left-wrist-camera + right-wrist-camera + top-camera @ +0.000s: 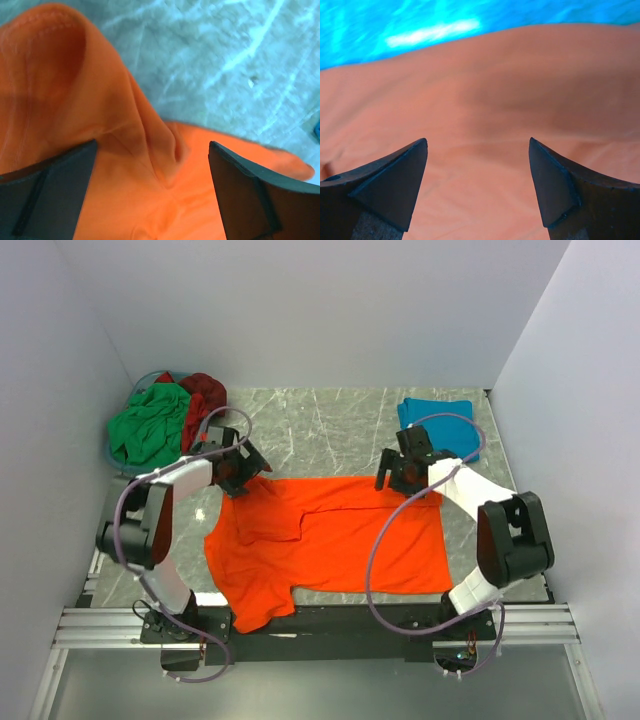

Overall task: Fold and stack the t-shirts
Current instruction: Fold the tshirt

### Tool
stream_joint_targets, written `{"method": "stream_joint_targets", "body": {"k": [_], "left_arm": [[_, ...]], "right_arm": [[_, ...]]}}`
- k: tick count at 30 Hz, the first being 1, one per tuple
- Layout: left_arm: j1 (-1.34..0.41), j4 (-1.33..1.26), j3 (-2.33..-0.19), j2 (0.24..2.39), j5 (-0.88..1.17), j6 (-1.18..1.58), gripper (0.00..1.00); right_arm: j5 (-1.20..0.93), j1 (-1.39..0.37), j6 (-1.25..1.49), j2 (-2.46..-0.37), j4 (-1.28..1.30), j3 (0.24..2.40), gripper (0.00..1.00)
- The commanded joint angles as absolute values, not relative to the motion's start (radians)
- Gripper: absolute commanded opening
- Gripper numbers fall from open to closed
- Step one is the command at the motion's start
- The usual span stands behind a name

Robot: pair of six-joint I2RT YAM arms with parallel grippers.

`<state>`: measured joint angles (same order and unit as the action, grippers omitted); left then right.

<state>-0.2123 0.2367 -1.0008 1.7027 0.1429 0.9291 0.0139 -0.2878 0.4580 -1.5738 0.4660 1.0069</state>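
Note:
The bright orange t-shirt (330, 545) lies spread on the marble table, one sleeve folded in at its upper left and another hanging over the near edge. My left gripper (240, 472) is open just above the shirt's far left corner, where the cloth (125, 150) bunches into a ridge between the fingers. My right gripper (402, 475) is open over the shirt's far right edge, with flat orange cloth (480, 150) between the fingers. The teal blue t-shirt (440, 425) lies folded at the far right. The green t-shirt (148, 428) and the dark red t-shirt (205, 398) lie crumpled at the far left.
The green and dark red shirts sit in a blue plastic basket (140, 385) in the far left corner. White walls close in the left, back and right sides. The black front rail (330, 620) runs along the table's near edge.

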Motion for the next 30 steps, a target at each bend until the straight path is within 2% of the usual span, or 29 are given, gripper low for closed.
{"method": "stream_joint_targets", "body": {"k": [1, 9, 23, 30], "left_arm": [[-0.201, 0.169, -1.072, 1.765, 0.132, 0.914, 1.00], [-0.137, 0.164, -1.098, 1.859, 0.081, 0.916, 1.00], [-0.107, 0.212, -1.364, 2.054, 0.072, 0.904, 0.99], [-0.107, 0.278, -1.440, 1.958, 0.061, 0.865, 0.99]], "right_arm": [[-0.017, -0.223, 0.420, -1.646, 0.428, 1.037, 0.87], [0.003, -0.161, 0.417, -1.755, 0.430, 1.077, 0.87], [-0.041, -0.097, 0.411, -1.893, 0.445, 1.230, 0.87], [-0.066, -0.097, 0.399, -1.794, 0.462, 1.272, 0.88]]}}
